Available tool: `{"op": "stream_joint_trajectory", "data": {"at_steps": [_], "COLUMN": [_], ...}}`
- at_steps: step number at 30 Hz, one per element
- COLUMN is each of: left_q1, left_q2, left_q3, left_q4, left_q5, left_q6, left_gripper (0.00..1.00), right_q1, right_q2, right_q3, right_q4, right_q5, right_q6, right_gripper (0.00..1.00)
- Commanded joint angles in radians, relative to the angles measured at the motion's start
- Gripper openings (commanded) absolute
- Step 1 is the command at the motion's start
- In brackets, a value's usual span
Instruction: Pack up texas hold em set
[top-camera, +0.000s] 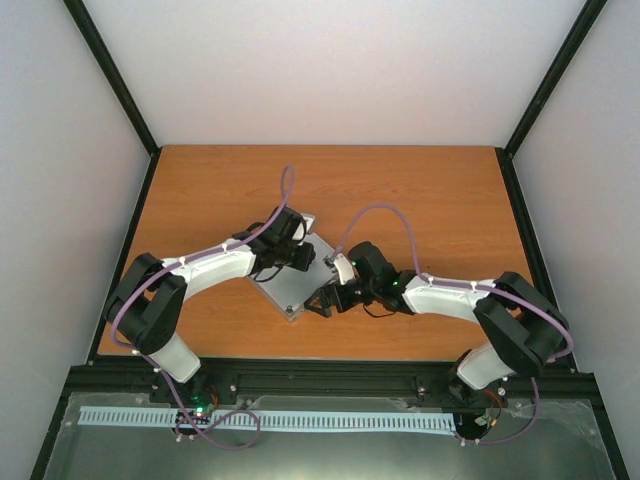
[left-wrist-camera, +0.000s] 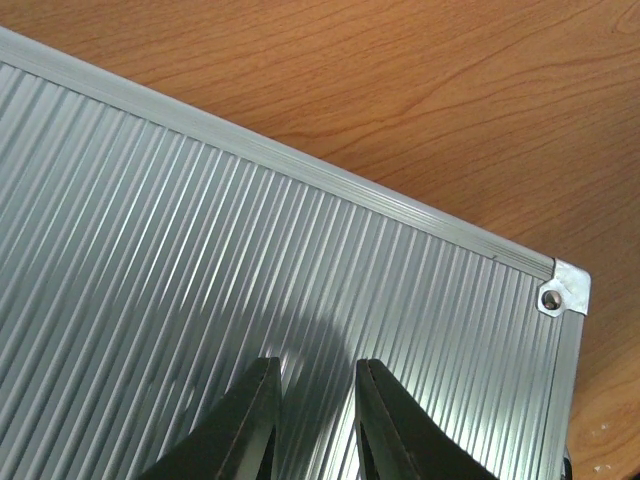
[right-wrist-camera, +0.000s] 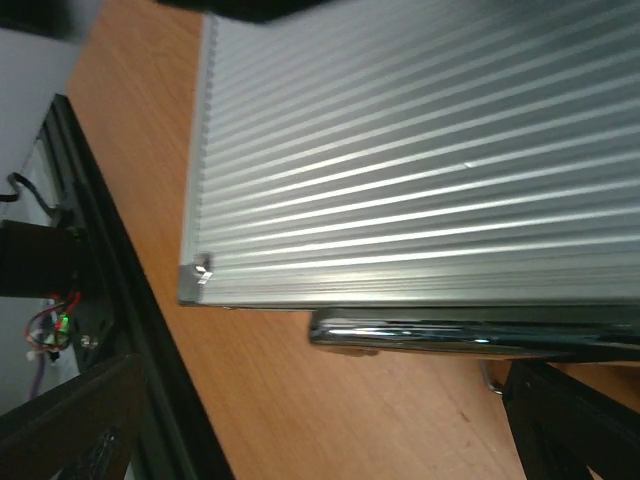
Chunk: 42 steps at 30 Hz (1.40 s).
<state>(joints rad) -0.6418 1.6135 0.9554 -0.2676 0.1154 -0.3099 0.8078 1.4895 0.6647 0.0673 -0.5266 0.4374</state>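
The silver aluminium case (top-camera: 290, 287) lies closed and flat on the wooden table, turned diagonally. Its ribbed lid fills the left wrist view (left-wrist-camera: 200, 230) and the top of the right wrist view (right-wrist-camera: 420, 150). My left gripper (top-camera: 298, 254) hovers low over the lid, and in its own view (left-wrist-camera: 318, 365) the jaws stand slightly apart with nothing between them. My right gripper (top-camera: 326, 299) is open and empty at the case's near right edge, facing the chrome handle (right-wrist-camera: 470, 335); in its own view it is (right-wrist-camera: 320, 375). Chips, buttons and cards are out of view.
The table (top-camera: 430, 200) is bare wood around the case. A black frame rail (top-camera: 330, 378) runs along the near edge, also in the right wrist view (right-wrist-camera: 110, 250). White walls enclose the other sides.
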Motion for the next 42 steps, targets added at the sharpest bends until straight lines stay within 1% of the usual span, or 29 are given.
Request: {"op": "stream_joint_trajectory", "data": {"at_steps": [1, 11, 19, 23, 32, 37, 42], "left_q1": [-0.004, -0.004, -0.004, -0.004, -0.004, -0.004, -0.004], "left_q2": [0.046, 0.042, 0.042, 0.041, 0.055, 0.061, 0.057], "left_q3": [-0.047, -0.053, -0.048, -0.05, -0.046, -0.041, -0.042], "left_q4": [-0.124, -0.132, -0.14, -0.14, -0.133, -0.129, -0.131], "left_q5": [-0.007, -0.013, -0.016, -0.02, -0.013, -0.008, -0.011], "left_q6": [0.006, 0.008, 0.012, 0.013, 0.011, 0.008, 0.009], "left_gripper": [0.23, 0.23, 0.23, 0.23, 0.23, 0.23, 0.23], "right_q1": [0.004, 0.004, 0.004, 0.004, 0.005, 0.005, 0.008], "right_q2": [0.063, 0.109, 0.182, 0.157, 0.026, 0.034, 0.066], "right_q3": [0.003, 0.001, -0.022, -0.045, -0.085, -0.086, -0.082], "right_q4": [0.017, 0.026, 0.117, 0.152, 0.097, 0.116, 0.181], "right_q5": [0.036, 0.091, -0.008, -0.069, -0.098, -0.117, -0.15], "right_q6": [-0.014, -0.033, 0.009, 0.042, 0.07, 0.078, 0.112], "right_gripper": [1.0, 1.0, 0.98, 0.98, 0.98, 0.98, 0.98]}}
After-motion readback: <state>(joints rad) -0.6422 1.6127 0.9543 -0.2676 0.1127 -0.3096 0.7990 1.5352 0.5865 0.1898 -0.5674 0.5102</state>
